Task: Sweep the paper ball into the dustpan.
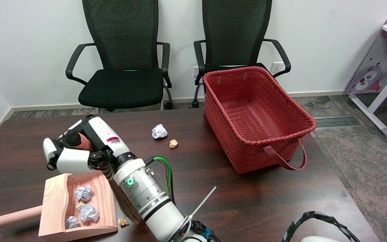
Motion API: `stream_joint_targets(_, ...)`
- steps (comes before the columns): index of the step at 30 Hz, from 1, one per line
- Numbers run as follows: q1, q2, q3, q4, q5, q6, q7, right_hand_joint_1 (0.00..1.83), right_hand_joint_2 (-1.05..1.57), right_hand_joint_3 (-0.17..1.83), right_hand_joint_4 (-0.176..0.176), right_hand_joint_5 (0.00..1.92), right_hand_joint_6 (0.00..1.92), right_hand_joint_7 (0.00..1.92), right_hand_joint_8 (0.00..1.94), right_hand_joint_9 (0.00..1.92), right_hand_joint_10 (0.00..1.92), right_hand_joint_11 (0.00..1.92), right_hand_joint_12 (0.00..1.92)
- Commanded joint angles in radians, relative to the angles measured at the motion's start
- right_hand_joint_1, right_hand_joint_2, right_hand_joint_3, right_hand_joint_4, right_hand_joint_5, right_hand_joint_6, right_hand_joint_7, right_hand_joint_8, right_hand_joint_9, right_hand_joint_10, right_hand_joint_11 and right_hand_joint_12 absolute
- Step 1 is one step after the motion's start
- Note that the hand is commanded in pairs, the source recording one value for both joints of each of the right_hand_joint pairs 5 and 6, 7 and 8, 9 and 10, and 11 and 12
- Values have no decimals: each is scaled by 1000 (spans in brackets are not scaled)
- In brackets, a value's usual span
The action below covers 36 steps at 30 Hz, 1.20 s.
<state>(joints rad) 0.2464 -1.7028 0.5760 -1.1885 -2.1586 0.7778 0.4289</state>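
My right hand (79,149) grips the pink handle of a small brush (121,198); its dark bristles hang down just right of the dustpan, mostly behind my forearm. The pink dustpan (57,198) lies at the table's front left with its handle pointing left. It holds several crumpled paper balls (87,212). A small tan paper ball (123,222) lies on the table just off the dustpan's right edge, beside the bristles. Farther back sit a white paper ball (159,131) and a tan one (173,143).
A large red woven basket (257,117) with a strap handle occupies the table's right side. Two black office chairs (126,60) stand behind the table. My forearm (146,195) crosses the front of the dark wooden table (18,161).
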Motion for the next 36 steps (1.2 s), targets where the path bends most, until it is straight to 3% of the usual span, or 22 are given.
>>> stream_joint_targets(1, -73, -76, 44, 102, 14, -55, -224, 946, 1571, 1310, -5, 1920, 1920, 1920, 1920, 1920, 1920, 1920, 1920)
stream_joint_targets(10, -12, -137, 29, 295, 10, -52, -236, 961, 1571, 1204, -7, 1920, 1920, 1920, 1920, 1920, 1920, 1920, 1920)
stream_joint_targets(13, 8, -159, 8, 338, 13, -43, -219, 952, 1571, 1305, -8, 1920, 1920, 1920, 1920, 1920, 1920, 1920, 1920)
stream_joint_targets(15, 20, -177, -6, 367, 5, -8, -173, 915, 1571, 1593, -1, 1920, 1920, 1920, 1920, 1920, 1920, 1920, 1920)
stream_joint_targets(18, 46, -188, -37, 411, 5, 59, 5, 916, 1446, 1833, -2, 1920, 1920, 1920, 1920, 1920, 1920, 1920, 1920)
stream_joint_targets(21, 78, -182, -82, 451, -50, 132, 281, 935, 1222, 1833, -17, 1920, 1920, 1920, 1920, 1920, 1920, 1920, 1920)
stream_joint_targets(24, 105, -178, -96, 488, -137, 204, 491, 915, 1149, 1833, -2, 1920, 1920, 1920, 1920, 1920, 1920, 1920, 1920)
stream_joint_targets(36, 148, -166, -96, 507, -249, 399, 913, 901, 1126, 1833, -10, 1920, 1920, 1920, 1920, 1920, 1920, 1920, 1920)
